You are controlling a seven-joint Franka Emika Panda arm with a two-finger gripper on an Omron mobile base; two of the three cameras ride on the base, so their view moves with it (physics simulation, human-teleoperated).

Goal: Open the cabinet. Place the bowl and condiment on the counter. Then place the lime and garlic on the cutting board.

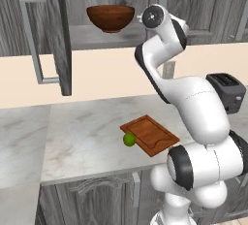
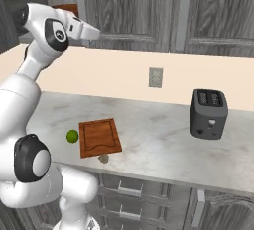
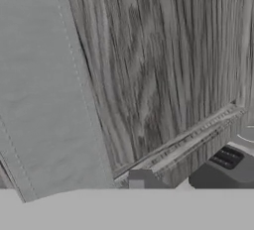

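Grey wood grain covers the cabinet (image 1: 53, 35), whose left door stands swung open toward the camera, its long silver handle (image 1: 34, 44) facing out. On the shelf inside sits the bowl (image 1: 110, 18), glossy reddish-brown and upright, near the shelf's front edge. In the right base view a sliver of the bowl (image 2: 67, 9) shows just behind the arm's upper link.

The arm (image 1: 193, 117) rises from the lower right of the left base view and bends up to the cabinet, its wrist just right of the bowl. No fingertips show in the hand view, which looks close along the cabinet door (image 3: 163, 65) with the toaster (image 3: 223, 167) at its lower right — the jaws are around the right cabinet door's handle.

Down on the counter (image 1: 82, 136) the board (image 1: 149, 135) lies flat. The lime (image 1: 129, 139) rests on the stone just beside the board's left edge, touching or nearly so. In the right base view the garlic (image 2: 103, 158) sits on the counter right at the board's near edge, off the wood. A dark toaster (image 2: 209, 113) stands well apart to the right, with a wall outlet (image 2: 155, 77) to its left.
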